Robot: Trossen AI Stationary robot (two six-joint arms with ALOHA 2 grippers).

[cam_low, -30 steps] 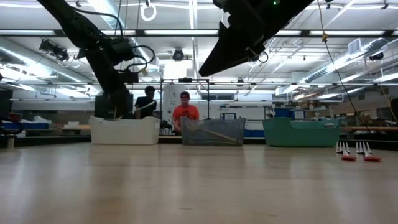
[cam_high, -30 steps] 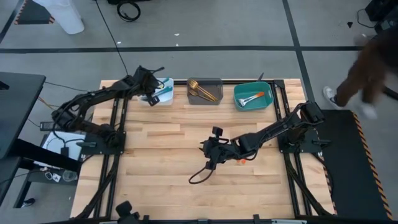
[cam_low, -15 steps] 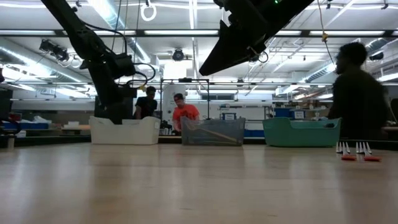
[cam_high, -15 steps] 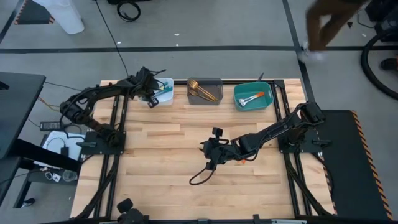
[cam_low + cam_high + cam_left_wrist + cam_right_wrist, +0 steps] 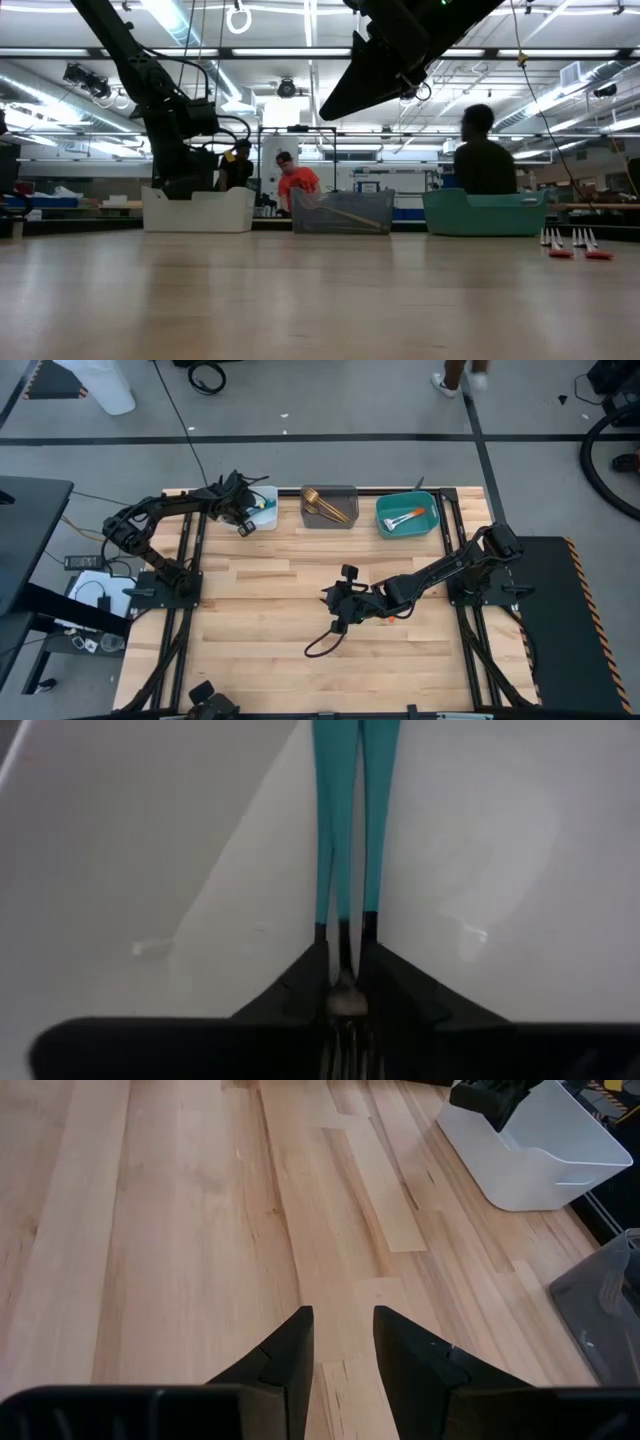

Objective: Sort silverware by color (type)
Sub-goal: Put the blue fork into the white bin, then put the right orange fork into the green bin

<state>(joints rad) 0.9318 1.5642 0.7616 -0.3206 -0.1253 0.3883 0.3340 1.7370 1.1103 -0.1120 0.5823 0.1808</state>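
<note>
Left gripper (image 5: 243, 512) inside the white rectangular plastic bin (image 5: 264, 507)

Its fingers are opening over three teal-handled utensils (image 5: 349, 820) on the bin's white floor; right gripper (image 5: 335, 603) hangs mid-table, fingers slightly spread, holding nothing; two orange-handled forks (image 5: 572, 243) lie on the wooden table (image 5: 280, 620).

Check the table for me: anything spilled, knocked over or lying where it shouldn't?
Nothing looks spilled or knocked over. The white bin, grey bin and teal bin stand upright in a row. Two orange-handled forks lie unsorted on the table. The left gripper is opening over blue-handled utensils inside the white bin.
</note>
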